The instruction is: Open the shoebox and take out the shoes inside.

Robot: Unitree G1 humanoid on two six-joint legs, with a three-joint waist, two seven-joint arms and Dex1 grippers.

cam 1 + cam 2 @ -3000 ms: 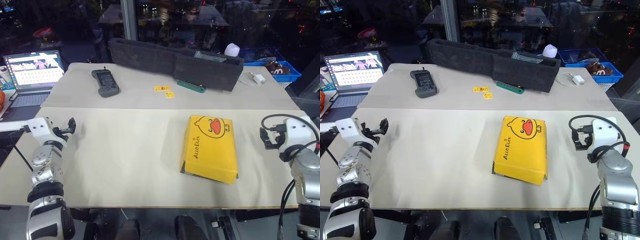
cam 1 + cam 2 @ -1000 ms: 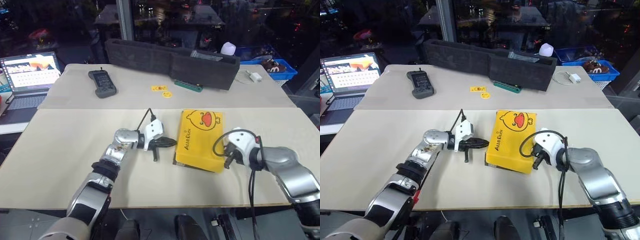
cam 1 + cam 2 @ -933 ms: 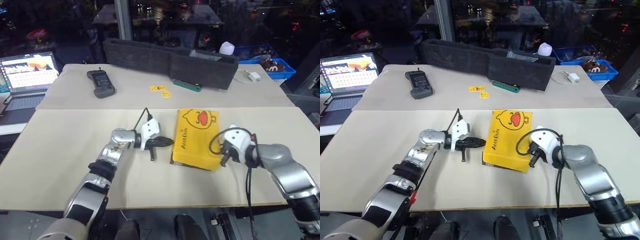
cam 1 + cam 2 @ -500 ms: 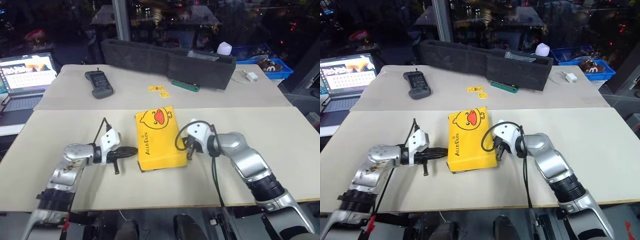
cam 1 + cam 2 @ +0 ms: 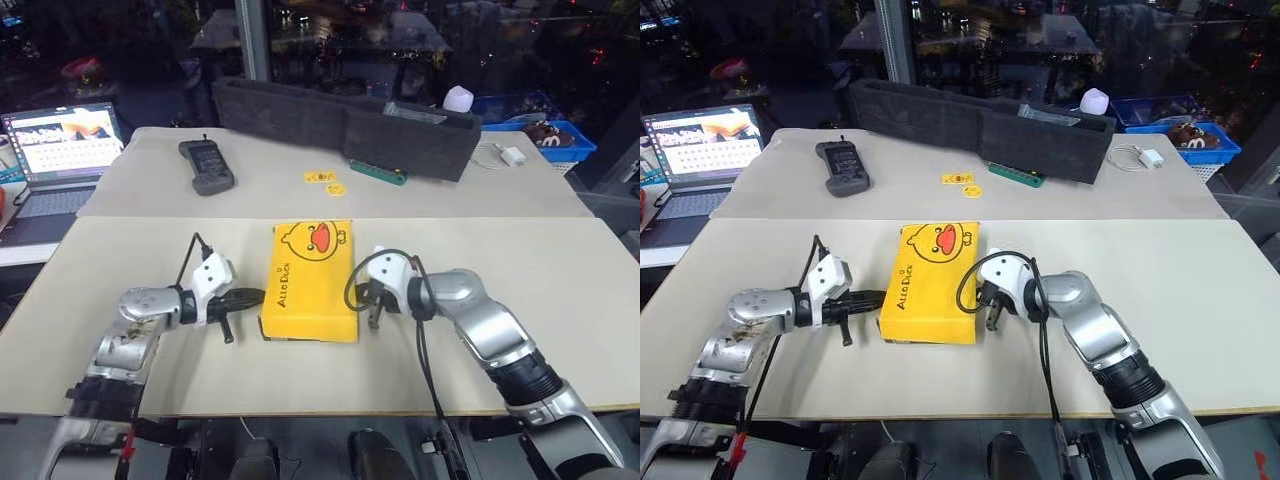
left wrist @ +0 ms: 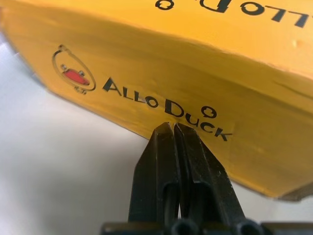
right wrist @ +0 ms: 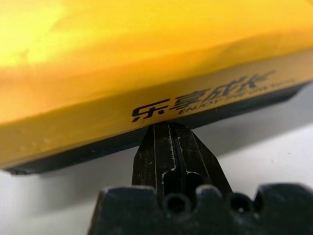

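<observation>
**Glossy card, matt table**

The shoebox [image 5: 311, 276] is smooth yellow cardboard with a slight sheen and crisp black printing; faint dents and creases mark its side. The left gripper [image 6: 173, 128] has smooth black plastic fingers, while the right gripper [image 7: 165, 128] has duller ones scored with fine scratches. The table [image 5: 540, 250] carries a matt, pale beige covering, smooth and unreflective. The long tray [image 5: 340, 122] behind looks like dark grey, rough, foam-like material. The robot's forearms show brushed silver metal and white plastic housings.
</observation>
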